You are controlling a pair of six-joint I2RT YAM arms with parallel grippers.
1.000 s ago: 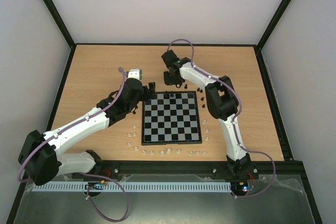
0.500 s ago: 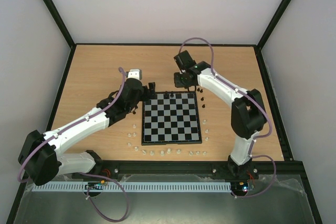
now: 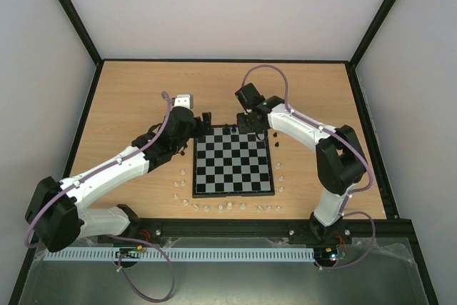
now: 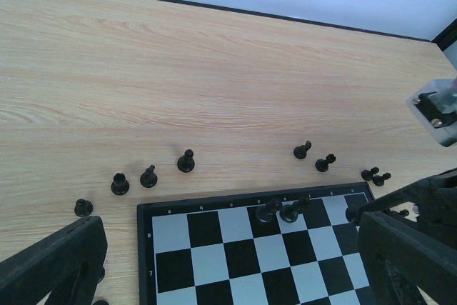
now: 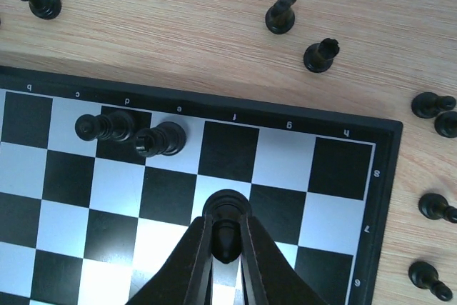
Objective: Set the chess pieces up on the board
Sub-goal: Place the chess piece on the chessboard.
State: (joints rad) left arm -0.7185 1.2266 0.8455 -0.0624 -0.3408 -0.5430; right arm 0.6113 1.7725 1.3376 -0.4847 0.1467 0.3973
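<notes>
The right hand (image 5: 226,221) is closed almost fully on 1 small black piece (image 5: 226,237), pinched between its 2 fingers over the board (image 5: 64,176). It is just inside the board's far edge, about level with the letters e and f. Whether the piece touches the board, I cannot tell.

2 other black pieces (image 5: 161,138) stand side by side on the board's far row, by the letters d and e. Loose black figures (image 4: 186,162) are scattered on the wooden worktop (image 3: 143,91) just beyond the board's far edge. More of them (image 5: 428,105) lie just off its right edge.

The left hand (image 4: 228,248) is spread wide with nothing in it. It hangs over the board's far left corner, with 1 finger on either side of that corner in the wrist view.

Translucent white pieces (image 3: 221,207) sit in a loose line on the worktop along the board's near edge, and a few lie beside its left and right edges.
</notes>
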